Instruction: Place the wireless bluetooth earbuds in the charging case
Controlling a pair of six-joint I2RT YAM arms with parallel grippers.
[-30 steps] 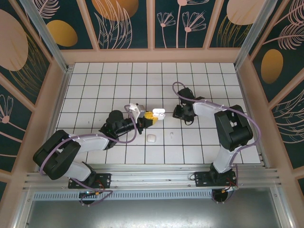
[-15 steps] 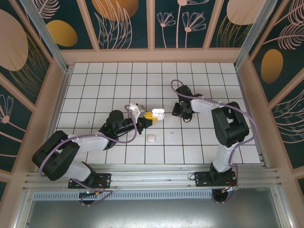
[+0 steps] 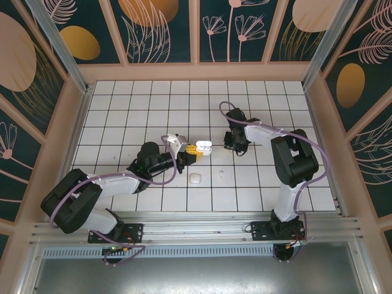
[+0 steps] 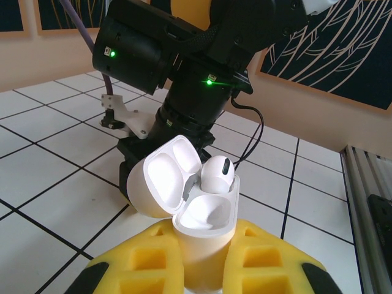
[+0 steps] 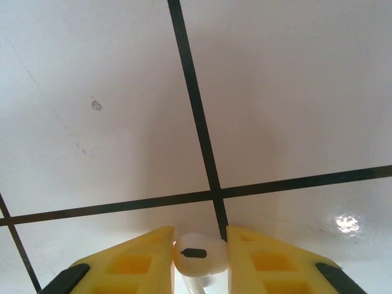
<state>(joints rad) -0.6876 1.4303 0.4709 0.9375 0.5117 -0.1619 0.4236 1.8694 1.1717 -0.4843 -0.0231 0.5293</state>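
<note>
One slot free: open charging case [image 4: 205,214], clamped in left gripper [image 4: 205,269].
Right gripper [image 5: 199,245]: pinches an earbud [image 5: 195,253]; best to align stem over slot, lower gently.

black-and-white arms [image 3: 116,182], purple cables [image 4: 75,21], yellow fingers [image 4: 153,257], green leds [image 4: 209,81]

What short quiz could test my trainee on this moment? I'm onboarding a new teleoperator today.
1. True or false: the charging case held by the left gripper is open.
2. How many earbuds sit in it? A none, B one, C two.
3. Fill in: the right gripper is shut on an ____.
Key: 1 true; 2 B, the seated earbud; 3 earbud.
</note>
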